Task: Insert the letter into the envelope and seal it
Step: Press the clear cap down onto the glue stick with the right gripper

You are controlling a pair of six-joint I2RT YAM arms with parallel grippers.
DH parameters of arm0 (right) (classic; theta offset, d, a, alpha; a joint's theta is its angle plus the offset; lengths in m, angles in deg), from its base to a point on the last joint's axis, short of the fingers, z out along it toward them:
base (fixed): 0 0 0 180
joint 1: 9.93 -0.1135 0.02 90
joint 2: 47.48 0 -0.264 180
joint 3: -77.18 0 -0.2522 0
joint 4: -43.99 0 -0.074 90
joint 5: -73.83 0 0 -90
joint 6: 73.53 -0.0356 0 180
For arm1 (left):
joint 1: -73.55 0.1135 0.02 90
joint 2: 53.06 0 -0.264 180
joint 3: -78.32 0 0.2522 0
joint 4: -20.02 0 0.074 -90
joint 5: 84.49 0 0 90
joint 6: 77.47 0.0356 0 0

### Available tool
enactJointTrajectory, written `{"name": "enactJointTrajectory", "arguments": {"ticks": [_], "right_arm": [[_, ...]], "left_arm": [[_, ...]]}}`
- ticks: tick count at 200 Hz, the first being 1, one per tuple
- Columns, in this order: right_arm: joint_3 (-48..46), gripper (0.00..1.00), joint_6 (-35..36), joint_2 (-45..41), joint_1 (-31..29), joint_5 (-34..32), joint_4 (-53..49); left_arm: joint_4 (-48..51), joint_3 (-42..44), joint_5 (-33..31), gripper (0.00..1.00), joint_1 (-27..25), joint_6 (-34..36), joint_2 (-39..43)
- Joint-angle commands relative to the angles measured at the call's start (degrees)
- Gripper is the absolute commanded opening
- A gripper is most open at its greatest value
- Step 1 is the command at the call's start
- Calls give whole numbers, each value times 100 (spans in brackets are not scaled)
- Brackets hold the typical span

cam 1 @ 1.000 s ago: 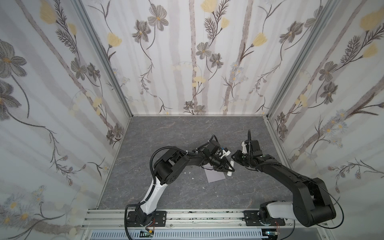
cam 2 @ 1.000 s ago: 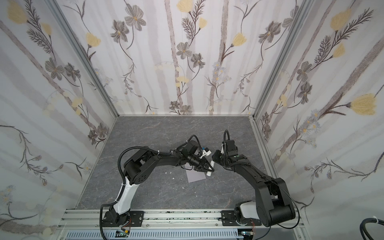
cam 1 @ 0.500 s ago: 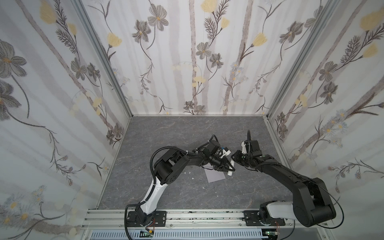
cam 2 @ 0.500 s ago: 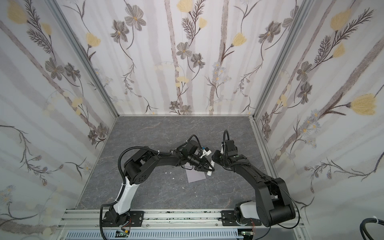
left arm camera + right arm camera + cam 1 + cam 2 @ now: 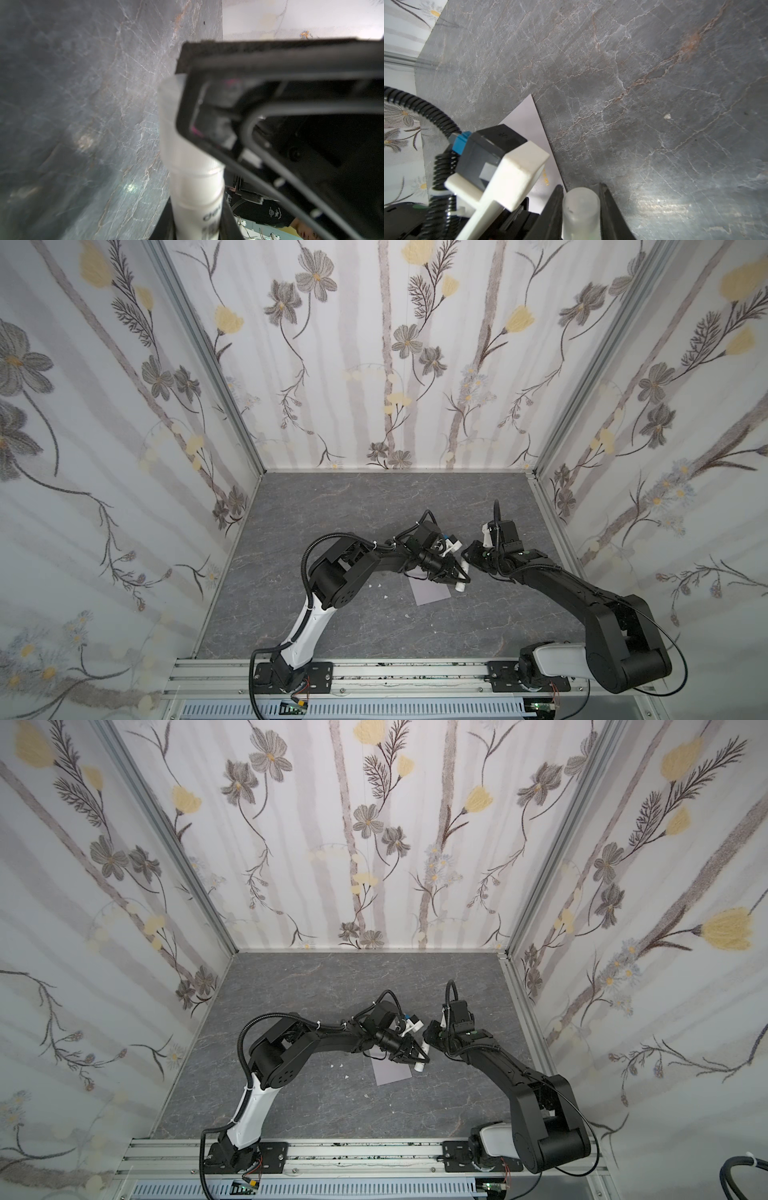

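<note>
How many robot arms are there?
2. The left arm reaches in from the left of a top view, the right arm from the right; they meet at the glue stick near the envelope. None seem hidden.

light: bright, even | glare: tabletop [image 5: 660, 204] | blur: left wrist foreground | edges: bowed

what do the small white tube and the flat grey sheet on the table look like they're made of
The tube looks like smooth white plastic: a faint gloss, a highlight at its shoulder, dark print on its side. Its cap seems to be frosted, translucent plastic. The envelope is most likely paper: matt grey-lavender, thin, lying flat with crisp straight edges.
</note>
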Motion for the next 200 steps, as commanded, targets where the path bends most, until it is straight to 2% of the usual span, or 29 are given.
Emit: {"name": "enactJointTrajectory", "arguments": {"ticks": [1,200], "right_arm": [[29,29,-50,34,-18,-35,227],[29,28,-43,34,-87,-210,191]], "left_arm": [[-269,-68,114,0,2,-51,-20],[-392,6,52,0,112,-137,101]]}}
